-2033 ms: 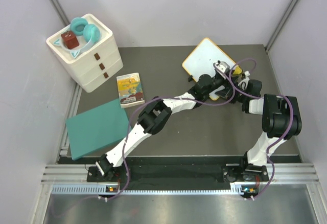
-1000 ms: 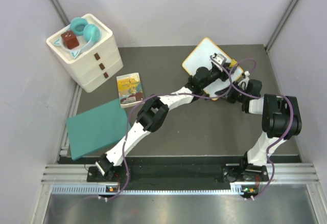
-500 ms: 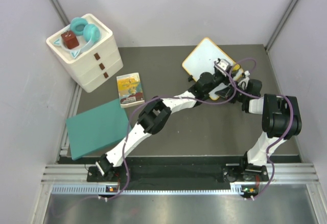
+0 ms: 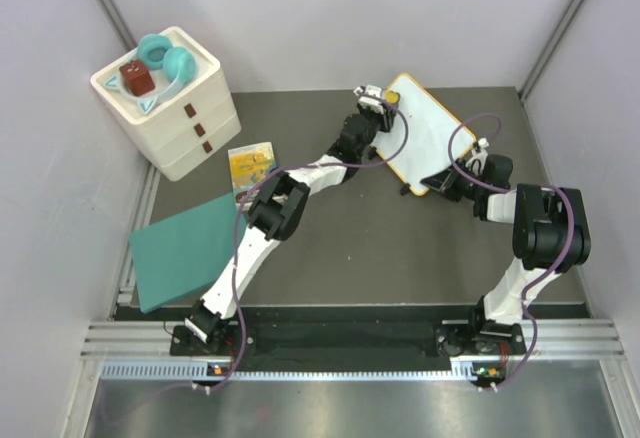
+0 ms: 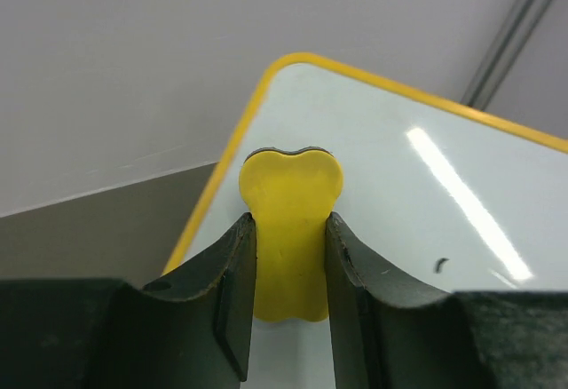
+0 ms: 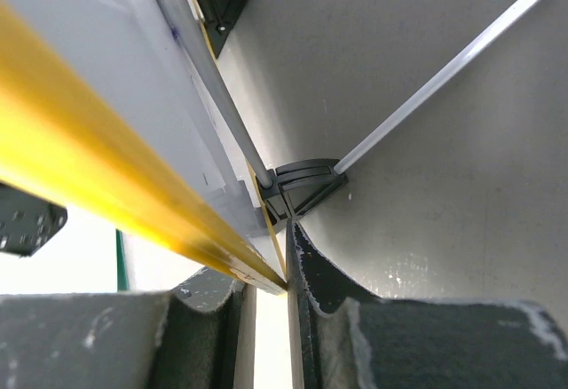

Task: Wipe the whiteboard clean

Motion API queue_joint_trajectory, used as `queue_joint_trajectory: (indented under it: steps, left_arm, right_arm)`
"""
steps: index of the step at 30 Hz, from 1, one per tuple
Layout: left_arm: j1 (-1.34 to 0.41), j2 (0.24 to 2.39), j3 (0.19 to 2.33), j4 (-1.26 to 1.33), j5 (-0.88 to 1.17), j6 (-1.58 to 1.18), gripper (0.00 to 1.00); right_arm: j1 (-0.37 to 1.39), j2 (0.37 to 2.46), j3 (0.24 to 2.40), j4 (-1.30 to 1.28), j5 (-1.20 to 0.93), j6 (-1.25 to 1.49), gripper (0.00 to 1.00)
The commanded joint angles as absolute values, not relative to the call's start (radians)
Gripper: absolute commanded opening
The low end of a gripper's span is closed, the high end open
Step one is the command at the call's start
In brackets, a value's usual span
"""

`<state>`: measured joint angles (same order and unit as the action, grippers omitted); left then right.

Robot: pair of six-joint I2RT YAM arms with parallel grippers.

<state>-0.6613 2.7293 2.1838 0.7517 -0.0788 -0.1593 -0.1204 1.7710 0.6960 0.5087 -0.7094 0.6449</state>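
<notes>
The whiteboard [image 4: 435,143], white with an orange-yellow frame, stands tilted at the back right of the table. My left gripper [image 4: 383,101] is at the board's far left corner, shut on a yellow eraser [image 5: 291,220] that presses against the board's surface [image 5: 426,185]. One small black mark [image 5: 441,265] shows to the right of the eraser. My right gripper [image 4: 447,182] is at the board's near edge. In the right wrist view it [image 6: 290,284] is shut on the board's yellow frame [image 6: 106,176], next to a black foot [image 6: 306,189].
A white drawer unit [image 4: 190,123] at the back left carries teal headphones [image 4: 165,58] and a small red-brown box [image 4: 137,78]. A yellow book [image 4: 250,166] and a flat teal rectangle [image 4: 190,248] lie on the left. Grey walls close in the table.
My left gripper has swept the eraser from the board's near right part up to its far left corner. The right gripper has stayed on the board's near edge.
</notes>
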Motion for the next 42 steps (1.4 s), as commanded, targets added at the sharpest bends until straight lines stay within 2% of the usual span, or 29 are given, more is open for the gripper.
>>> queue_joint_trajectory:
  steps: [1, 6, 18, 23, 26, 31, 42]
  left_arm:
    - [-0.657, 2.703, 2.14, 0.713, -0.083, -0.19, 0.0]
    - [-0.664, 2.707, 2.134, 0.735, 0.05, -0.236, 0.0]
    - [-0.718, 2.732, 2.272, 0.747, 0.1, -0.267, 0.0]
    - [-0.727, 2.717, 2.247, 0.753, 0.074, -0.238, 0.0]
    - [-0.727, 2.718, 2.238, 0.776, -0.042, -0.187, 0.0]
    - [-0.698, 2.763, 2.309, 0.756, -0.126, -0.16, 0.0]
    - [-0.667, 2.775, 2.299, 0.792, -0.129, -0.213, 0.0]
  right_arm:
    - [-0.098, 1.79, 0.712, 0.436, -0.689, 0.597, 0.0]
    - [-0.098, 1.793, 0.712, 0.436, -0.689, 0.595, 0.0]
    - [-0.098, 1.792, 0.71, 0.436, -0.689, 0.594, 0.0]
    - [-0.098, 1.792, 0.712, 0.436, -0.689, 0.594, 0.0]
    - [-0.098, 1.792, 0.71, 0.436, -0.689, 0.594, 0.0]
    - [-0.098, 1.789, 0.71, 0.437, -0.69, 0.594, 0.0]
    - [-0.098, 1.79, 0.71, 0.439, -0.692, 0.595, 0.0]
